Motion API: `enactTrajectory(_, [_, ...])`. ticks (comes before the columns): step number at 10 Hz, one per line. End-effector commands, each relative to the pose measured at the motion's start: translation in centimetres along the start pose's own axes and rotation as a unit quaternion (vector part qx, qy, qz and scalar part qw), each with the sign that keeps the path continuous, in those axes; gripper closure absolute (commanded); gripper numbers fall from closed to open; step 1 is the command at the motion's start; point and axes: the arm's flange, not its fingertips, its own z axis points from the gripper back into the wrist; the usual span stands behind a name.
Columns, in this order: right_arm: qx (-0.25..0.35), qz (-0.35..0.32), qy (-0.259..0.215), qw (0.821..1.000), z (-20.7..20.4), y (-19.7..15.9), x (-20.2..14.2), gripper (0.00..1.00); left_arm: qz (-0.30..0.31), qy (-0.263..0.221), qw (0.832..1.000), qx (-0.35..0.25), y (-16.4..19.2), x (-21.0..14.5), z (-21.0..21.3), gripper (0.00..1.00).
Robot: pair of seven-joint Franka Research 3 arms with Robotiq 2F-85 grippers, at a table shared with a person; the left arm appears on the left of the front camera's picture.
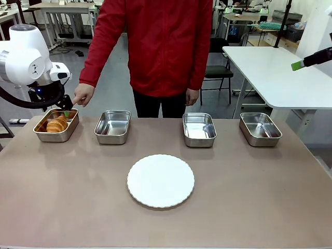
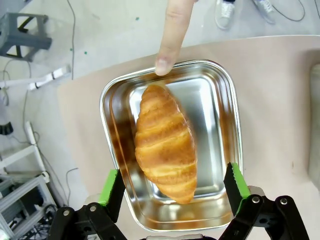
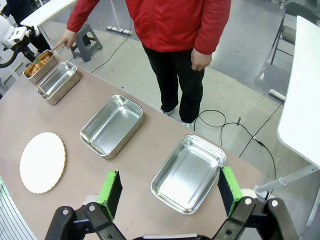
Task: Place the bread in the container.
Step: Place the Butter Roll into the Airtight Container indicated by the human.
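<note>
Nearest the camera in the front view sits the round white plate (image 1: pixel 161 180), bare, middle of the table (image 1: pixel 259 207). Past it runs a row of four steel pans along the far side, and the bread (image 2: pixel 165 142) is lying in the far-left one, the container (image 2: pixel 112 125), resting diagonally on the pan floor. Left gripper (image 2: pixel 171 192) hangs right over that pan with its fingers spread wide on either side of the croissant's near end, touching nothing, so it looks like the bread has been let go and the job is basically done. Person's hand (image 1: pixel 83 94) reaches to the pan's far rim, one finger touching it, probably marking which pan was meant. Right gripper (image 3: pixel 165 192) is parked up off the table, spread wide too and holding nothing, looking down on the empty pans (image 3: pixel 187 172). From the front, the left gripper's fingers are visible below the arm's wrist, and the right arm is cut off at the picture's edge.
</note>
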Motion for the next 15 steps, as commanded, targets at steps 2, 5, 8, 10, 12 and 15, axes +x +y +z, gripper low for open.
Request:
enactTrajectory(2, [0.005, -0.001, -0.008, 1.0, 0.1, 0.0, 0.0, 0.0, 0.0, 0.0, 1.0, 0.0, 0.0, 0.0, 0.0, 0.0])
enactTrajectory(5, [0.005, -0.001, -0.008, 1.0, 0.1, 0.0, 0.0, 0.0, 0.048, -0.063, 0.997, 0.007, -0.6, -5.0, 6.3, 0.0])
enactTrajectory(8, [0.005, -0.001, -0.008, 1.0, 0.1, 0.0, 0.0, 0.0, 0.09, -0.112, 0.99, 0.003, -1.3, -11.9, 12.2, 0.0])
enactTrajectory(10, [0.005, -0.001, -0.008, 1.0, 0.1, 0.0, 0.0, 0.0, 0.087, -0.149, 0.985, -0.012, -2.4, -16.7, 15.0, 0.0])
enactTrajectory(12, [0.005, -0.001, -0.008, 1.0, 0.1, 0.0, 0.0, 0.0, 0.065, -0.174, 0.982, -0.015, -3.9, -21.7, 16.6, 0.0])
enactTrajectory(15, [0.005, -0.001, -0.008, 1.0, 0.1, 0.0, 0.0, 0.0, 0.033, -0.173, 0.984, -0.042, -4.7, -26.3, 16.6, 0.0])
